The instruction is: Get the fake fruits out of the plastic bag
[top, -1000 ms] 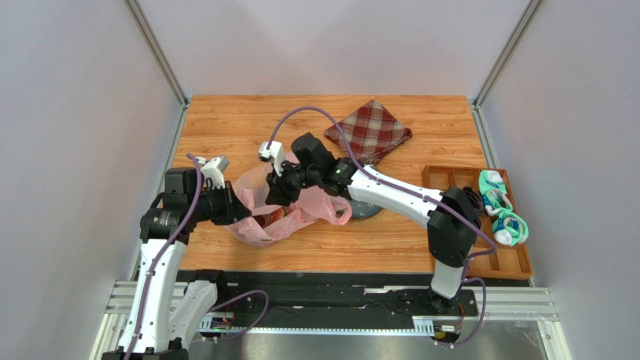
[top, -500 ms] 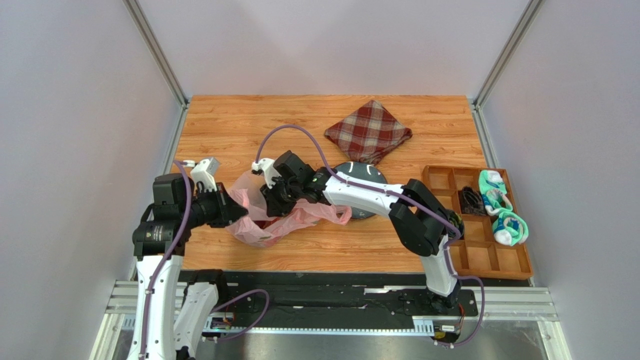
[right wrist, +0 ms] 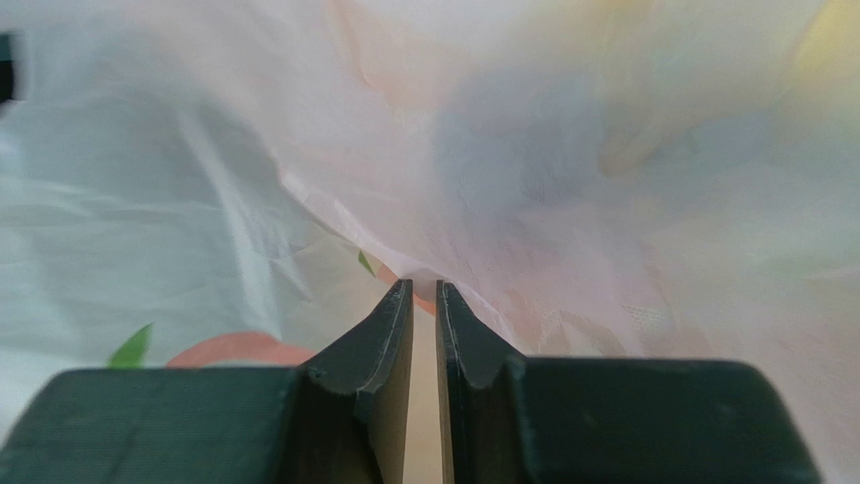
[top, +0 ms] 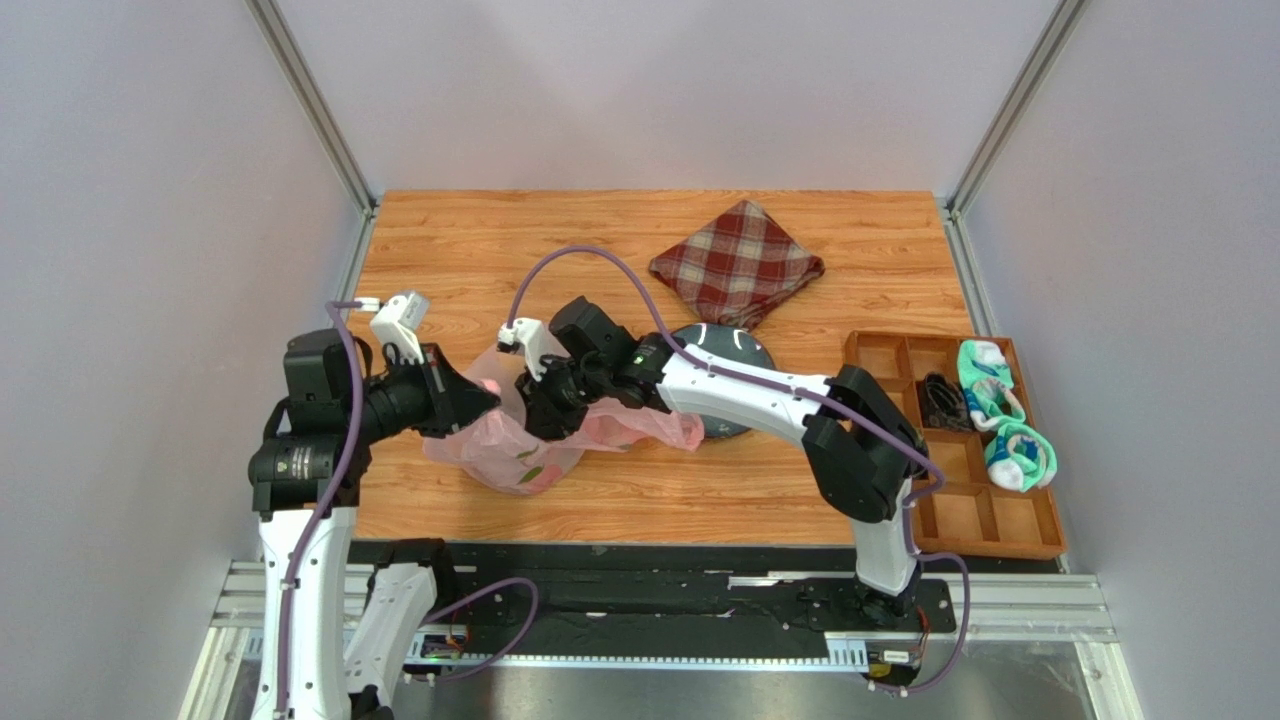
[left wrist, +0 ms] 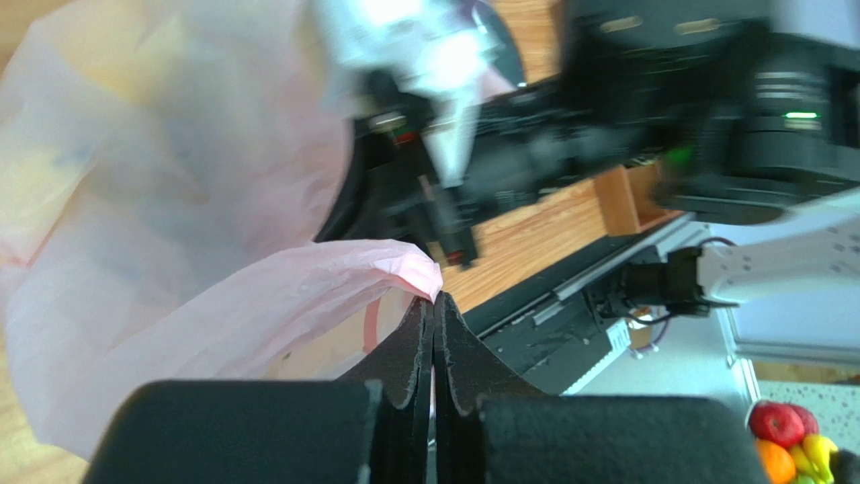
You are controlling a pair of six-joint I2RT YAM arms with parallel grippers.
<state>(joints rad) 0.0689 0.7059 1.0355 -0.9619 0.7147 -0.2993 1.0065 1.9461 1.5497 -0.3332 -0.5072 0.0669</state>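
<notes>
The pink plastic bag [top: 504, 450] hangs bunched between my two grippers at the table's left middle. My left gripper [top: 478, 393] is shut on a fold of the bag's rim [left wrist: 404, 267], its pads pressed together. My right gripper [top: 538, 408] reaches into the bag from the right. Its jaws stand nearly together [right wrist: 424, 284], and the film's creases run down to the tips. The bag's printed pattern shows on the film: a reddish shape with a green speck [top: 529, 473], and an orange-red patch [right wrist: 232, 351]. Some fruits lie in plain view away from the bag.
A dark plate [top: 744, 353] lies partly under the right arm. A red plaid cloth [top: 736, 263] sits at the back. A wooden compartment tray [top: 1037, 525] at the right edge holds rolled teal socks [top: 999, 420] and a dark item [top: 944, 398].
My right gripper moved down into the bag and its jaws narrowed. My left gripper drew the rim up. The bag went from a loose heap to a gathered, hanging pouch.
</notes>
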